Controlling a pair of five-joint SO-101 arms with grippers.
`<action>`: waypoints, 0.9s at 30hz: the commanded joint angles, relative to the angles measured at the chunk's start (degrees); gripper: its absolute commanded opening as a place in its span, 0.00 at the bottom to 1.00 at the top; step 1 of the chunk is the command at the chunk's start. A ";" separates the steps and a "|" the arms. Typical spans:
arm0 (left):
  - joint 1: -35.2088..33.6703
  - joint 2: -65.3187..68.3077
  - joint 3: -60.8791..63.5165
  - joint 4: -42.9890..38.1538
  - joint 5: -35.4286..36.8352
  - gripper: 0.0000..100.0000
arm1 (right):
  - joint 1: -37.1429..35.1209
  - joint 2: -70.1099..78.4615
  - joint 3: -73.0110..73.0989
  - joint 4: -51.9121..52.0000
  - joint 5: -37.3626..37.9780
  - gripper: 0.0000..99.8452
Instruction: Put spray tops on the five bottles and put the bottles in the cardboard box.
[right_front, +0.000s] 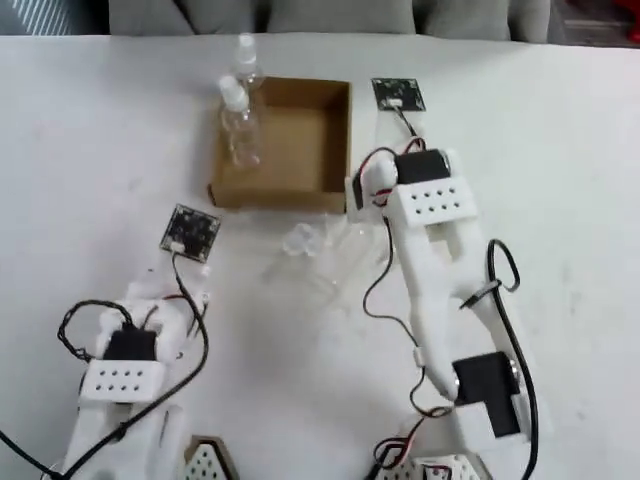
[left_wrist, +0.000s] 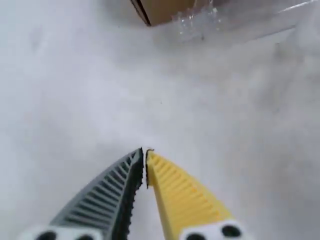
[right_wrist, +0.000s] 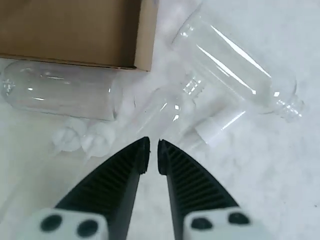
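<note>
Since the loose clear bottles lie in a cluster just past the tips of my right gripper (right_wrist: 150, 150), between it and the near wall of the cardboard box (right_front: 345, 130), that is the arm I judge closer to the work. Its jaws are drawn almost together with only a sliver between them, and they hold nothing. The uncapped bottle (right_wrist: 235, 65) lies flat on the table (right_front: 560, 150), its long axis running slantwise across the line of the jaws, with its threaded neck at the end turned away from the box. A second bottle (right_wrist: 60, 95) lies alongside the box wall, and white spray tops (right_wrist: 100, 139) rest just beside it, near my fingertips. Between the two I think I see a third bottle, though the clear plastic overlaps and I cannot separate it cleanly. My left gripper (left_wrist: 145, 157) sits well back from the cluster, tips pressed together and empty. One capped bottle (right_front: 240, 125) is inside the box at its left wall; another (right_front: 245, 55) is in its far left corner, its top sticking out over the far rim. To take the slanted bottle I would need wider jaws, turned square across its body.
</note>
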 joint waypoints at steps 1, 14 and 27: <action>0.84 -1.54 -0.44 0.00 -0.44 0.02 | 1.19 3.21 -5.10 2.33 -2.29 0.02; 0.92 -1.54 -0.35 0.09 -0.44 0.02 | -0.40 9.45 -5.63 1.98 -9.41 0.18; 0.92 -1.54 -0.35 0.09 -0.44 0.02 | -2.42 15.34 -4.75 -5.23 -14.15 0.18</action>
